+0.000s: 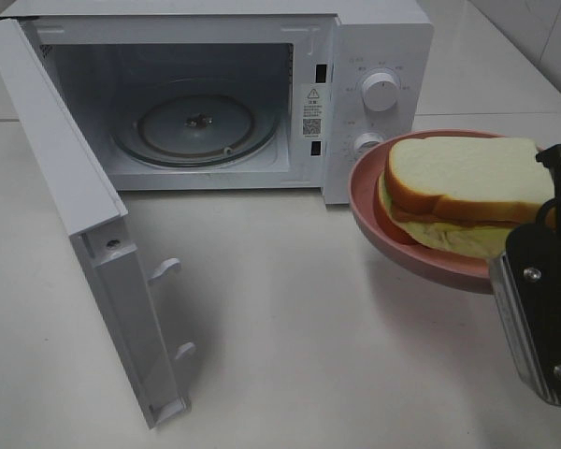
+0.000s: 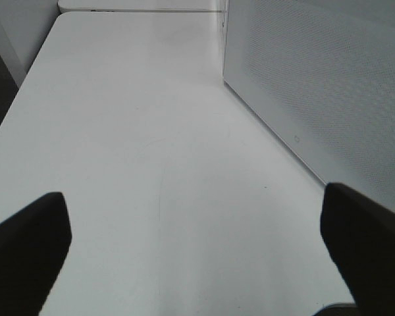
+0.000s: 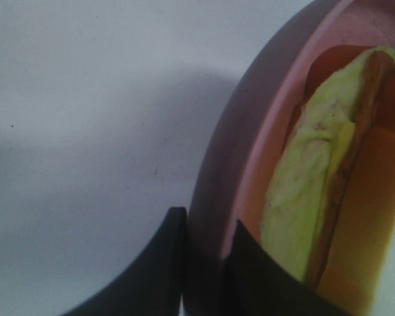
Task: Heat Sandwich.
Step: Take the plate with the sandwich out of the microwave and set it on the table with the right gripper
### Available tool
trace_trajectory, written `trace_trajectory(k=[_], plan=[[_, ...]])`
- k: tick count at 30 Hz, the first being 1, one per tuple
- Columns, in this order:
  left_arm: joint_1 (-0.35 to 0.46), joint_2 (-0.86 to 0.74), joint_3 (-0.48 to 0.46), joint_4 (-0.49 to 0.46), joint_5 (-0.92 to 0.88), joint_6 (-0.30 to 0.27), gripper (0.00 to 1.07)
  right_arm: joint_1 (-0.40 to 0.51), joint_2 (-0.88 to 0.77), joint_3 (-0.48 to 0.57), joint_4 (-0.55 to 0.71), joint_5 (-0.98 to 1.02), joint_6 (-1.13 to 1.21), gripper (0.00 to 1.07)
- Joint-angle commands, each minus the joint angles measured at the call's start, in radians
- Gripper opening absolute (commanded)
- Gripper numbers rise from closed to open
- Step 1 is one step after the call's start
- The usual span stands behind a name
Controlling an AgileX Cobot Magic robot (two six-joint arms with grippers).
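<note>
The sandwich (image 1: 467, 187), thick white bread with a brown crust and a yellow-green filling, lies on a round pink plate (image 1: 374, 224). The plate hangs above the table, right of the microwave's front. My right gripper (image 1: 522, 251) is shut on the plate's near rim. In the right wrist view its dark fingers (image 3: 161, 263) pinch the rim of the plate (image 3: 230, 164), with the sandwich (image 3: 309, 197) just beyond. My left gripper (image 2: 197, 250) is open over bare table, nothing between its fingers (image 2: 26, 243). It does not show in the exterior high view.
A white microwave (image 1: 374, 56) stands at the back with its door (image 1: 65, 187) swung wide to the left. A glass turntable (image 1: 196, 126) lies in its cavity. In the left wrist view a white dotted panel (image 2: 316, 85) stands close beside the left gripper.
</note>
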Motion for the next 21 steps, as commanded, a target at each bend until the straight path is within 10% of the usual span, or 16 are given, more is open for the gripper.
trace_trajectory(k=[1, 21], plan=[[0.004, -0.005, 0.001, 0.0, -0.013, -0.002, 0.98, -0.005, -0.012, -0.003, -0.074, -0.002, 0.155, 0.0], [0.004, -0.005, 0.001, 0.0, -0.013, -0.002, 0.98, -0.005, -0.004, -0.004, -0.248, 0.254, 0.688, 0.01]])
